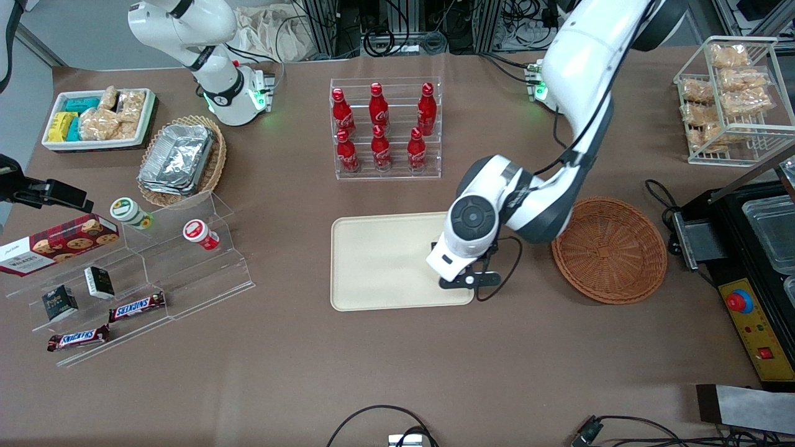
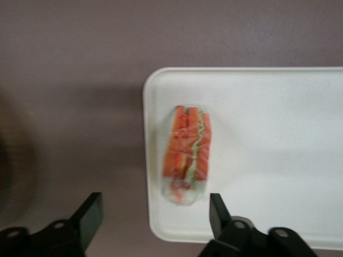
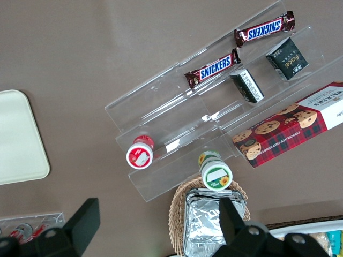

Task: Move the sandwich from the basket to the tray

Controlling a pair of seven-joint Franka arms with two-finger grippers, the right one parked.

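— Looking along the table from the parked arm's end: where is the cream tray (image 1: pixel 385 261)?

— Near the table's middle, nearer the front camera than the cola bottle rack (image 1: pixel 386 127).

— And the sandwich (image 2: pixel 187 154)?

— Lying on the tray, close to its edge toward the working arm's end.

— The gripper (image 2: pixel 155 217)?

— Hovering over that tray edge, fingers spread wide, holding nothing, sandwich between them below.

— The basket (image 1: pixel 610 249)?

— Beside the tray, toward the working arm's end.

Hand (image 2: pixel 155 214) lowered, fingers apart
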